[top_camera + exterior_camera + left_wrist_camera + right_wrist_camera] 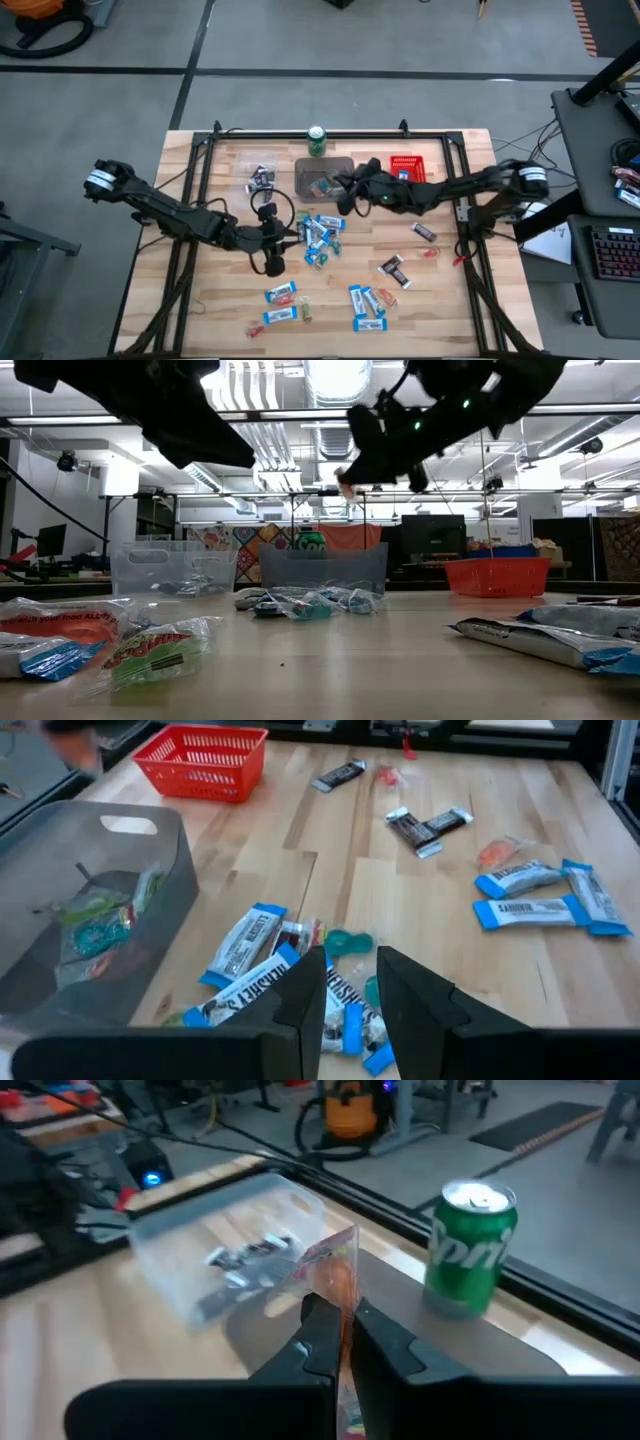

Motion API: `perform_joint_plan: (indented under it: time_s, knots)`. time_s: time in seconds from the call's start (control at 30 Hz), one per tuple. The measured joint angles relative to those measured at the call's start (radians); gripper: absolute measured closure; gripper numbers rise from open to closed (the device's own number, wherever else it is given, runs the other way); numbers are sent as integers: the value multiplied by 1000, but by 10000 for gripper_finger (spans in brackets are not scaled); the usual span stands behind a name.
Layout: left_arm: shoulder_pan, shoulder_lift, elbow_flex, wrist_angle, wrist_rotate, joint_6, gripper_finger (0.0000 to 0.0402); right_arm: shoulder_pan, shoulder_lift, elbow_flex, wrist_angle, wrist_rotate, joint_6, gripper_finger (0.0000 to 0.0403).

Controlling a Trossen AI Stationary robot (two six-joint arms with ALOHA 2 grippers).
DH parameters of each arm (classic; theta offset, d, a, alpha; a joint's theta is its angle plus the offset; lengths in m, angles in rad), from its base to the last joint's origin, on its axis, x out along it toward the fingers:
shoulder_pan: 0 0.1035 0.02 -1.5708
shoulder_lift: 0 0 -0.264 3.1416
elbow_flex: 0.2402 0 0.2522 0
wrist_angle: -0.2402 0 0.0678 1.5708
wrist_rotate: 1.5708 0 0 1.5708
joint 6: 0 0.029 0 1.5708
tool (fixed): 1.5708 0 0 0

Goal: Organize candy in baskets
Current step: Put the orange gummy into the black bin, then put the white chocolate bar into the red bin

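Candy lies loose on the table: a pile of blue-and-white bars [316,236], more near the front edge [368,305], and dark bars [392,268]. My left gripper [350,1010] hovers part open well above the pile [250,945], nothing between its fingers. My right gripper [343,1320] is shut on a red-orange wrapped candy [335,1270], raised over the grey basket [323,178]. The clear basket [260,180] holds dark bars. The red basket [407,168] stands to the right of the grey one. My right gripper pinches the red-orange candy's wrapper [338,1295] between its two fingertips. The rest of the wrapper sticks out past the fingers. The fingers come nearly level from the table's right side. The candy is lifted clear, high above the table [345,478].
A green drink can [317,140] stands at the far edge behind the grey basket. The grey basket [90,920] has green and teal pieces inside. A small red piece [432,254] lies toward the right. Bare wood is free at the near left.
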Motion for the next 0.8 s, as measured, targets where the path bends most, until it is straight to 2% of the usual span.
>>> perform_joint_plan:
  time_s: [0.13, 0.27, 0.53, 0.8]
  knots:
    - [0, 0, -21, 37, -1, 0, 324, -28, 64, 0, 15, -3, 48, 376]
    - [1, 0, -24, 37, -16, 0, 314, -42, 102, 0, 21, -10, 74, 333]
    - [1, 0, -24, 37, -79, 12, 278, -47, 96, -1, 22, -9, 68, 246]
    - [1, 51, -25, 102, -81, 71, 250, -47, 90, 4, 14, -11, 65, 204]
